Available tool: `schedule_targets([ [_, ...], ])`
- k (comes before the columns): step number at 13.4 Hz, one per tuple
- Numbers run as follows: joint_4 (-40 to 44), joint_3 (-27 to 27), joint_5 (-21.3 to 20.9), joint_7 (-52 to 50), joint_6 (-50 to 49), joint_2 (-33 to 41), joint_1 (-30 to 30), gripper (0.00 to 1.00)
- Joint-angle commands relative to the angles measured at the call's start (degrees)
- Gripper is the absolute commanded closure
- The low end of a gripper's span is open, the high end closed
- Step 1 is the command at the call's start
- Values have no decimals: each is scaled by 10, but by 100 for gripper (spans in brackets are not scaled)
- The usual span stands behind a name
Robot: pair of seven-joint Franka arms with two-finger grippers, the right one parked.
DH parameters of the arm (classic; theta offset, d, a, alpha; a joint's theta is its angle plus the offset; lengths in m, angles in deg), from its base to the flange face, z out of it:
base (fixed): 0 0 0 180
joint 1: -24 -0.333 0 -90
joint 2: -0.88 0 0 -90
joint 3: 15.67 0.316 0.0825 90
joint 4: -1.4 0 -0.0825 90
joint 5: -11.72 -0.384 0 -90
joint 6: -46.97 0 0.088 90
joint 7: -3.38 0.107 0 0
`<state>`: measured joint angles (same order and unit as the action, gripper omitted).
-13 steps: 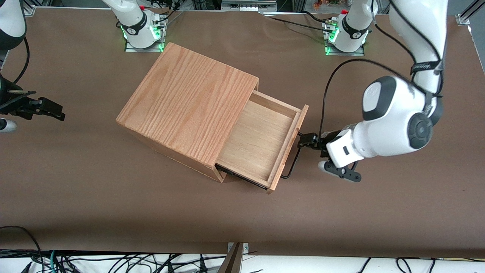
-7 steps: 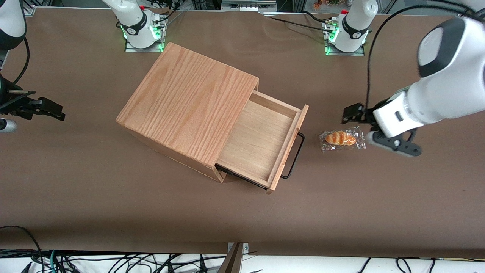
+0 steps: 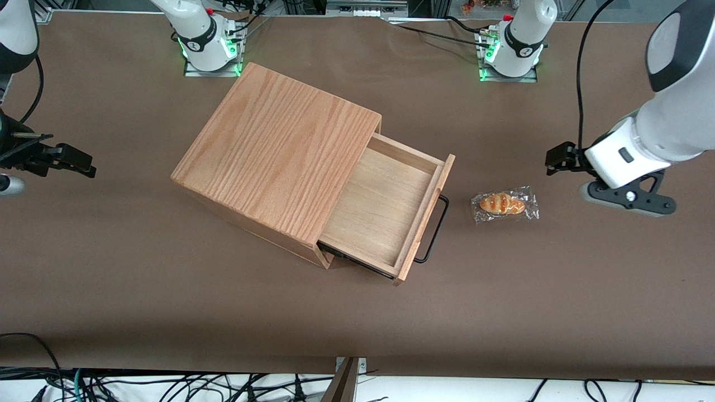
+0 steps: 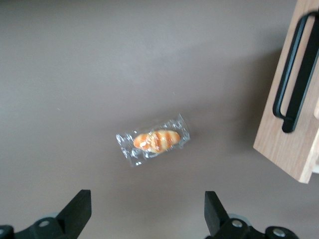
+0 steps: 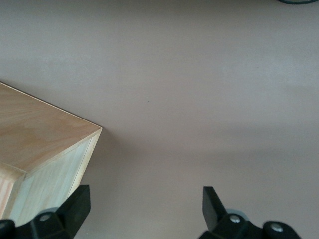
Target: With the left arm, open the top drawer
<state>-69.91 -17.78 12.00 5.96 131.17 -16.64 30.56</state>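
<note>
The left arm (image 3: 653,139) has drawn away toward three o'clock; its gripper (image 3: 556,158), fingers spread and empty, leaves the top drawer (image 3: 385,209) pulled out, task apparently complete.

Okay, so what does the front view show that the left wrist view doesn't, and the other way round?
Only the front view shows the whole wooden box, the pulled-out top drawer's bare inside and the left arm, its gripper above the table toward the working arm's end. Only the left wrist view shows the left gripper's fingers spread open. Both show the wrapped bread roll lying in front of the drawer, and the drawer's black handle.
</note>
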Motion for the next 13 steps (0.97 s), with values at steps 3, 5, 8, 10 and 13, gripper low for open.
schedule_targets([
  [3, -201, -3, -2, 1, 95, 127, -40, 0],
  [5, -246, -6, 13, -5, 110, 162, -59, 0],
  [8, -319, -9, 14, -6, 152, 206, -74, 0],
  [10, -317, -16, 10, -6, 148, 203, -71, 0],
  [13, -291, -18, 8, -9, 131, 184, -69, 0],
])
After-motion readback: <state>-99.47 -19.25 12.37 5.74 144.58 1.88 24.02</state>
